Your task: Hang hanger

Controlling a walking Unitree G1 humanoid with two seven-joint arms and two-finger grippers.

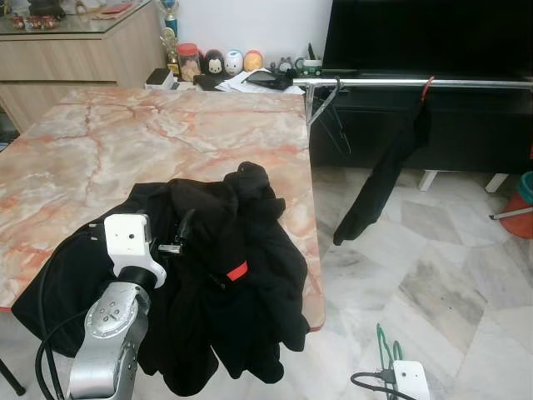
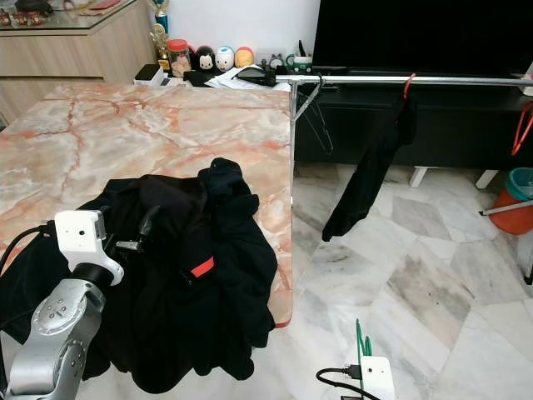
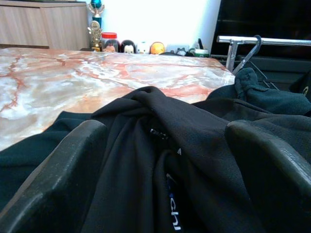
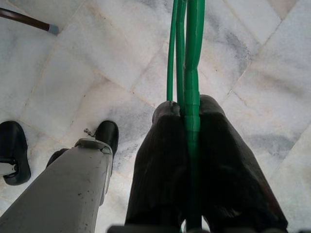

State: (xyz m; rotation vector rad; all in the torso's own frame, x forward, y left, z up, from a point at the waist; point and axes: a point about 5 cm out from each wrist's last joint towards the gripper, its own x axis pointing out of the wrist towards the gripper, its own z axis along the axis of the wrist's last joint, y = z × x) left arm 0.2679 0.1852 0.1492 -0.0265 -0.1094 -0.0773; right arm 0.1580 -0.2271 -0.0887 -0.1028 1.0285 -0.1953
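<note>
A pile of black clothes [image 1: 237, 275] lies on the near corner of the marble table [image 1: 166, 133] and hangs over its edge. My left gripper [image 3: 165, 127] is open just above that pile, with its fingers [image 1: 185, 227] spread over the fabric. Low on the right, my right gripper [image 4: 187, 104] is shut on a green hanger [image 4: 193, 58], whose thin green wire [image 1: 383, 340] sticks up above the wrist. A metal rail [image 1: 416, 82] runs right from the table's far corner. A black garment [image 1: 387, 171] on a red hook and an empty dark hanger [image 1: 331, 112] hang from it.
A dark TV unit [image 1: 433, 50] stands behind the rail. Small toys and a jar [image 1: 218, 62] sit past the table's far edge, by a wooden cabinet [image 1: 75, 50]. An orange bucket [image 1: 520, 208] is at the far right. My leg [image 4: 63, 189] stands on the marble floor [image 1: 433, 267].
</note>
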